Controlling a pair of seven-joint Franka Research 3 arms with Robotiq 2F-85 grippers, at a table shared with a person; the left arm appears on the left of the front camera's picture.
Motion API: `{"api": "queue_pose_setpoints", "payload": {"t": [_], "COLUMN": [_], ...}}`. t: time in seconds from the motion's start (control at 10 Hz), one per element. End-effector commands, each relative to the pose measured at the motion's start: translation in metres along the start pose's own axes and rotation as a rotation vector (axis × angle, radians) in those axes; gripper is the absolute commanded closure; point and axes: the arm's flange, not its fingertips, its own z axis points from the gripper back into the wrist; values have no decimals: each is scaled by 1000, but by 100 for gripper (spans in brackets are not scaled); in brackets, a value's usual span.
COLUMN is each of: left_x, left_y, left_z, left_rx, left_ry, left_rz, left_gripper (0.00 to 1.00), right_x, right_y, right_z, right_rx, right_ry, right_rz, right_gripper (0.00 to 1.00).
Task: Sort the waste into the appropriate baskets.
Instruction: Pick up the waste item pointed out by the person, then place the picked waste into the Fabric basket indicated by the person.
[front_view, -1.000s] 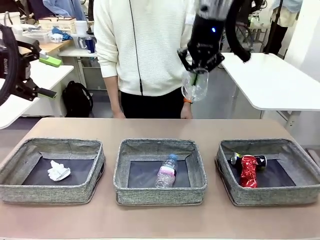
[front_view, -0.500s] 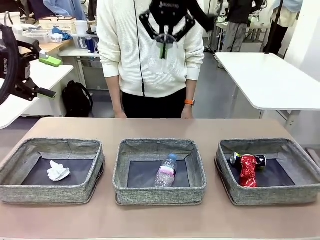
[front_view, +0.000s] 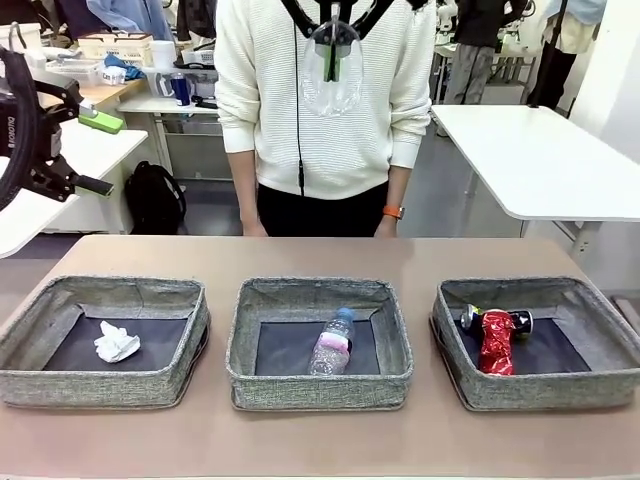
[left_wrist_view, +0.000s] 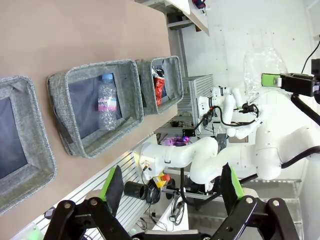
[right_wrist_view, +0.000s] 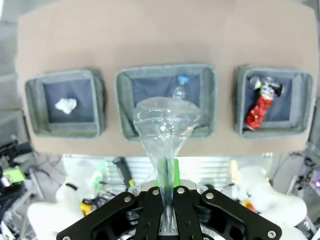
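The clear plastic cup (front_view: 333, 75) hangs high above the table, pinched flat at one wall by the right gripper (front_view: 335, 35), whose green pads are clamped tight on the thin plastic; the right wrist view shows the cup's mouth flaring out over the middle basket (right_wrist_view: 166, 102), which suggests it is carried that high to clear the soft walls before a drop among plastics. That middle basket (front_view: 320, 340) already holds the clear plastic bottle (front_view: 333, 342) with blue cap and pink label, lying on its side. The left basket (front_view: 103, 342) holds the crumpled white paper (front_view: 117, 342), and the right basket (front_view: 538, 342) holds the crushed red can (front_view: 496, 343) lying over a dark can (front_view: 518, 322), so each bin seems kept to one material. The left gripper (left_wrist_view: 170, 187) waits off to the side, its jaws spread wide and empty. The person (front_view: 325, 110) stands at the far edge, hands low behind the table.
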Motion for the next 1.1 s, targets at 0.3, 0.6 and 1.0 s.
{"api": "queue_pose_setpoints", "payload": {"t": [0.3,0.6,1.0], "left_x": [-1,-1,-1], "left_y": [1,1,1], "left_z": [2,2,2], "left_rx": [-9,-9,-9], "left_ry": [4,4,4], "left_rz": [-21,-21,-21], "left_gripper": [0,0,0], "right_x": [-1,-1,-1], "right_y": [1,1,1], "right_z": [-6,-6,-6], "right_rx": [10,10,10], "right_ry": [1,1,1], "right_rz": [-1,-1,-1], "right_gripper": [99,99,99]}}
